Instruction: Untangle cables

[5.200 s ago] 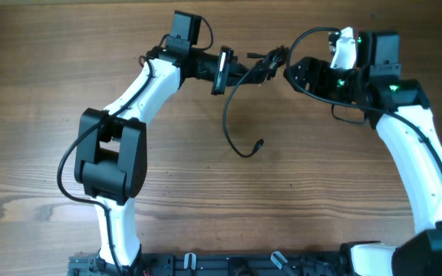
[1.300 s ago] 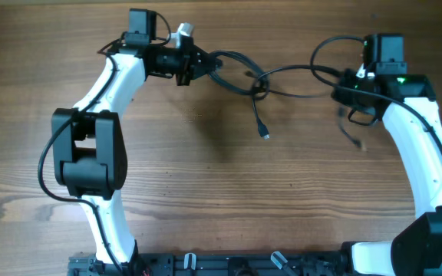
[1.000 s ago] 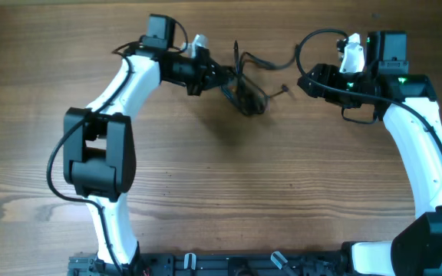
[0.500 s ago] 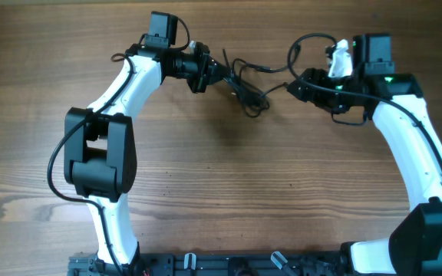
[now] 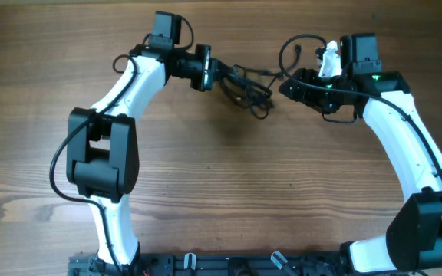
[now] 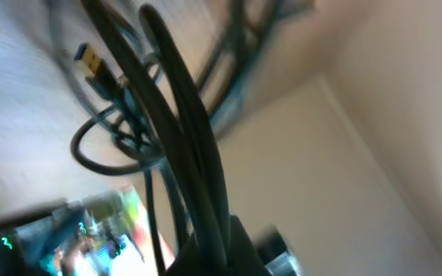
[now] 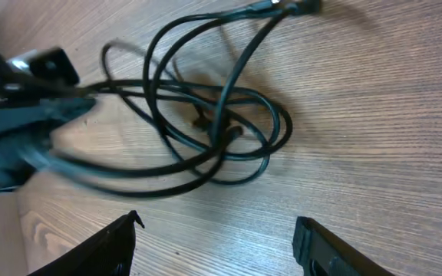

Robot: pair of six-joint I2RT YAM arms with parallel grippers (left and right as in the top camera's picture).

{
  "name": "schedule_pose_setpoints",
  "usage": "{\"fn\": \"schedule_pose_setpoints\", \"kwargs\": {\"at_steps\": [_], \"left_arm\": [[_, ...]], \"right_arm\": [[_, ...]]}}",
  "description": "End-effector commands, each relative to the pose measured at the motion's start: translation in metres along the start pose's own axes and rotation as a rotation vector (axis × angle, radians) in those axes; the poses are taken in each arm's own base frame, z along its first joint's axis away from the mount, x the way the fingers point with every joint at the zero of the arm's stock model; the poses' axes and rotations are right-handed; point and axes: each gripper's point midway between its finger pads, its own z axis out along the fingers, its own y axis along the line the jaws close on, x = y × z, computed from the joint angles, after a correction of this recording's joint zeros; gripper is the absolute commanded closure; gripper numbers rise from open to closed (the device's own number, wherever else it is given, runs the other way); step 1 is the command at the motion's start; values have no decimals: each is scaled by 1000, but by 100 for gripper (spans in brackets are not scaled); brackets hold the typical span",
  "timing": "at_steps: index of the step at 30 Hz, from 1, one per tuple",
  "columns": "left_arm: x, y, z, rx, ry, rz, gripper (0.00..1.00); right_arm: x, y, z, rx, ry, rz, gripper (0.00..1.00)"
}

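Black cables hang looped together above the wooden table, upper centre of the overhead view. Our left gripper pinches several strands at their left end, and our right gripper hovers just right of them, fingers spread wide and holding nothing.

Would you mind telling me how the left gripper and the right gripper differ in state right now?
The left gripper has its jaws shut on the cables; the right gripper stands open and empty. The left touches the tangle; the right is apart from it. Both face it.
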Motion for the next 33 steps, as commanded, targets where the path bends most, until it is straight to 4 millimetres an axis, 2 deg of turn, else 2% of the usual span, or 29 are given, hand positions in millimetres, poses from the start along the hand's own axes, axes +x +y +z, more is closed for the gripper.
{"fn": "schedule_pose_setpoints", "kwargs": {"at_steps": [1,2,3,6,10,14,16,18,21,23,26,27,33], "left_arm": [[-55,25,3,-181,-529,214,36],[-61,30,2,-232,-610,277,15],[-64,35,1,-292,-684,355,0],[-60,43,5,-433,-772,575,0],[-53,56,6,-623,-709,869,0],[-39,54,-32,-671,-695,917,0],[-22,44,-50,-648,-679,986,0],[10,26,-59,-578,-607,1155,0],[48,9,-56,-458,-505,1320,0],[59,6,-44,-407,-445,1353,5],[51,11,-32,-427,-427,1348,14],[43,14,-25,-441,-418,1340,18],[11,27,8,-459,-399,1227,26]], "right_arm": [[3,0,5,-9,20,8,32],[3,0,5,-9,20,4,32],[3,0,5,-9,20,-3,32],[3,0,5,-10,20,-8,32],[4,0,5,-9,21,-9,32],[4,-1,5,-5,20,-13,32],[3,-1,5,-6,18,-14,31],[2,-1,5,-5,14,-15,31],[1,-4,5,13,7,-14,31],[1,-4,5,14,7,-15,31],[1,-4,5,16,9,-15,31],[2,-5,5,16,9,-21,31],[1,-6,5,23,7,-35,30]]}}
